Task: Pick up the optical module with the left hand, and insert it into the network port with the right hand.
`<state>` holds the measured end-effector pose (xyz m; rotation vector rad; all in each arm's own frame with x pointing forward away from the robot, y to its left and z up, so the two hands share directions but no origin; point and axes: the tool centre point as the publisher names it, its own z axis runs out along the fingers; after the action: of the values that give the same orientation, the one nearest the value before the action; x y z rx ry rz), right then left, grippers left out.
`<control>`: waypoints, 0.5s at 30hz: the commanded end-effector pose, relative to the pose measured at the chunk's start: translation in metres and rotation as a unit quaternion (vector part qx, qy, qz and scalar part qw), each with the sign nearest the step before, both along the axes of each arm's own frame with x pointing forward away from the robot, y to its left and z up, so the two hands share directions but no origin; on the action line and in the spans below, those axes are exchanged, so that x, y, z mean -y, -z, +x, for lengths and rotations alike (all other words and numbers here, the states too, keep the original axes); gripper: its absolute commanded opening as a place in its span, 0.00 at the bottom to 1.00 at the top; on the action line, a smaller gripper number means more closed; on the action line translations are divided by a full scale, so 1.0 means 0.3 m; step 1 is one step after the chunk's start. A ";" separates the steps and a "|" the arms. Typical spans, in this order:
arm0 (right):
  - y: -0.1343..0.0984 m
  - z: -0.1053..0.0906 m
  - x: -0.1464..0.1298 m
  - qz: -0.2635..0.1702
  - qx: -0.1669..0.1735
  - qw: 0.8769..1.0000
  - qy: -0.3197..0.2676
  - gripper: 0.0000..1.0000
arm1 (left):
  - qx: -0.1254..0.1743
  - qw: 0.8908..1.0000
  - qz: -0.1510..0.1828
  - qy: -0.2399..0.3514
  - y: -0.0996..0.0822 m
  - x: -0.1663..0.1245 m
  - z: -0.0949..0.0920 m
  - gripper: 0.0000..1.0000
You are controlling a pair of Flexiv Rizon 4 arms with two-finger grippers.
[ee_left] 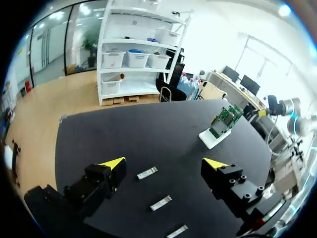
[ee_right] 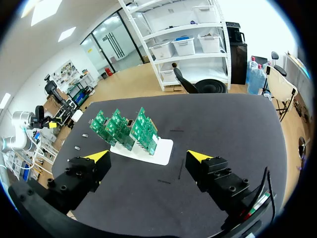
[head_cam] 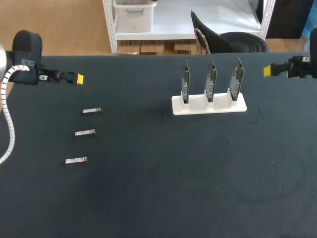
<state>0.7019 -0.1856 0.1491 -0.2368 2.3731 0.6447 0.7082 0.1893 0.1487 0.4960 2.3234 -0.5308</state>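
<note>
Three small silver optical modules lie in a column at the table's left: one (head_cam: pixel 92 111), one (head_cam: pixel 85 133) and one (head_cam: pixel 76 160). In the left wrist view they lie ahead of and between my fingers, the closest being (ee_left: pixel 147 173). My left gripper (head_cam: pixel 74 78) (ee_left: pixel 164 163) hovers open at the far left edge, holding nothing. A white stand (head_cam: pixel 209 105) holds three upright green circuit boards (head_cam: pixel 211 79) with the network ports. My right gripper (head_cam: pixel 270 70) (ee_right: pixel 148 156) stands open at the far right, with the boards (ee_right: pixel 129 130) ahead of it.
The black tabletop (head_cam: pixel 163 178) stretches wide in front of the modules and the stand. My left arm's white cable (head_cam: pixel 9 124) hangs down along the left edge.
</note>
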 end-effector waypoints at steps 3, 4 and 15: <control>-0.005 -0.006 -0.003 -0.003 0.000 1.000 0.003 1.00 | -0.005 0.980 0.146 0.136 0.062 0.023 0.129 1.00; -0.005 -0.006 -0.003 -0.003 0.000 1.000 0.003 1.00 | 0.004 0.973 0.172 0.152 0.071 0.022 0.143 1.00; -0.005 -0.006 -0.003 -0.003 0.000 1.000 0.003 1.00 | 0.001 0.879 0.315 0.358 0.212 -0.012 0.204 1.00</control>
<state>0.7019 -0.1856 0.1491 -0.2369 2.3731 0.6448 0.7532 0.1948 0.0955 1.1206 2.2868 -0.2627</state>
